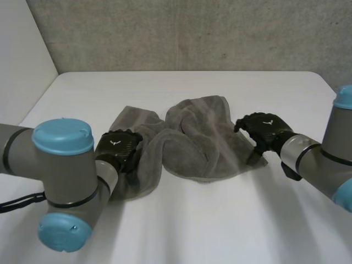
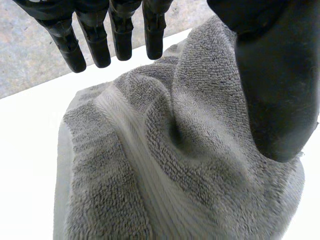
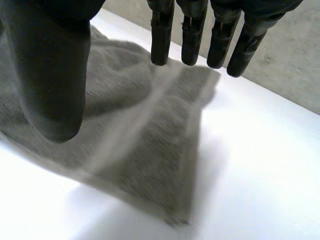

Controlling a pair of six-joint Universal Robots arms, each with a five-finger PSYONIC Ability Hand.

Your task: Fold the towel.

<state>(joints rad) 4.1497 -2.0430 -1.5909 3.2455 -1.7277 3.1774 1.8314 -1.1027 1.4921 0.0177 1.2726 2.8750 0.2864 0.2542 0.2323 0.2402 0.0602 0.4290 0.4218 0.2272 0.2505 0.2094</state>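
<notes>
The towel (image 1: 192, 143) lies rumpled and unfolded on the tabletop (image 1: 220, 220), with my left hand (image 1: 118, 148) over its left end and my right hand (image 1: 264, 129) at its right corner, both with fingers (image 2: 122, 35) straight and gripping nothing, so I judge the folding is all yet to do.

White table (image 1: 181, 231), grey towel (image 1: 203, 143) lying crumpled across its middle, bunched in folds
</notes>
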